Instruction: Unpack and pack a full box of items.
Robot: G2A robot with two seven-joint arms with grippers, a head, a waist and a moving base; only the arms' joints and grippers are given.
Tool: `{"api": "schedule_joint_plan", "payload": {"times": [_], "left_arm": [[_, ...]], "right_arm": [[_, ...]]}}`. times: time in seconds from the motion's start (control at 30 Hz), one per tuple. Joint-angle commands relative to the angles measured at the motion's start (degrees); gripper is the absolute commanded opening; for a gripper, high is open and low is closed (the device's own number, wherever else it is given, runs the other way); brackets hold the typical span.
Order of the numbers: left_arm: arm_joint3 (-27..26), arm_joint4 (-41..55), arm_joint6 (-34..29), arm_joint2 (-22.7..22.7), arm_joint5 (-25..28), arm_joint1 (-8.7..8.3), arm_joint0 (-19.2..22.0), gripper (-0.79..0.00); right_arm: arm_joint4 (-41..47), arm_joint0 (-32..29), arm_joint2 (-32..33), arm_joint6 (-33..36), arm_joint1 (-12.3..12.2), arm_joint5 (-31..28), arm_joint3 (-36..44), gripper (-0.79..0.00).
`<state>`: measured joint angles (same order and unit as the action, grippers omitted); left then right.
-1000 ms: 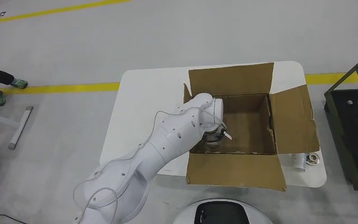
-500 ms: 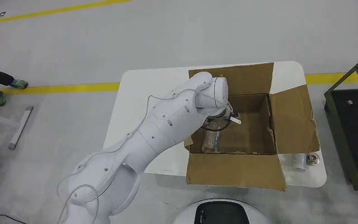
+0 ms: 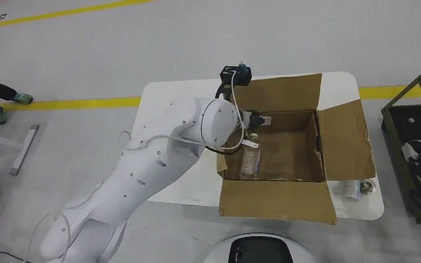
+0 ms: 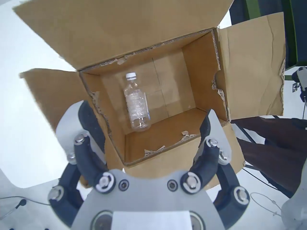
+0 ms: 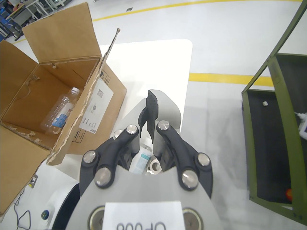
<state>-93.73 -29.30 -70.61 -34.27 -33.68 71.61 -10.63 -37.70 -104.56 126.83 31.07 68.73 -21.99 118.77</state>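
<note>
Left claw [image 4: 146, 108], spread empty, hangs over the box [image 4: 203, 72]; bottle [image 4: 137, 105] lies inside below

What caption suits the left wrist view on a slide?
Open left tool hovers above a brown cardboard box holding one clear plastic bottle lying on its side.

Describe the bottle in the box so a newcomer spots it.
On the white table stands an open cardboard box, flaps spread. On its floor, along one wall, lies a clear plastic bottle with a white cap. It alone is inside; two small items lie outside on the table.
</note>
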Motion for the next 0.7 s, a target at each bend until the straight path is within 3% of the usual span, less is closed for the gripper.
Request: {"api": "schedule_joint_plan", "payload": {"times": [0.0, 0.17, 0.4, 0.53, 0.67], "left_arm": [[-2.8, -2.4, -0.3, -3.0, 0.3, -1.84, -2.3, 0.000], [-7.2, -5.2, 0.1, -10.0, -0.1, -5.05, -7.8, 0.000], [-11.0, -8.0, 0.2, -16.1, -0.2, -7.63, -13.3, 0.000], [-12.0, -8.7, 0.7, -18.9, -0.7, -8.58, -15.3, 0.000], [-12.0, -8.7, 0.7, -18.9, -0.7, -8.58, -15.3, 0.000]], "right_arm": [[0.4, -0.3, -0.1, 0.7, -0.1, -0.3, 0.1, -0.785], [0.4, -0.3, -0.1, 0.7, -0.1, -0.3, 0.1, -0.785], [0.1, -0.7, -1.1, 1.9, -0.1, 0.3, 0.3, -0.785], [-3.7, -1.1, -2.9, 8.1, -0.3, 6.5, 2.6, -0.785], [-7.7, 0.2, -6.6, 17.4, -0.6, 15.2, 5.1, -0.785]]}}
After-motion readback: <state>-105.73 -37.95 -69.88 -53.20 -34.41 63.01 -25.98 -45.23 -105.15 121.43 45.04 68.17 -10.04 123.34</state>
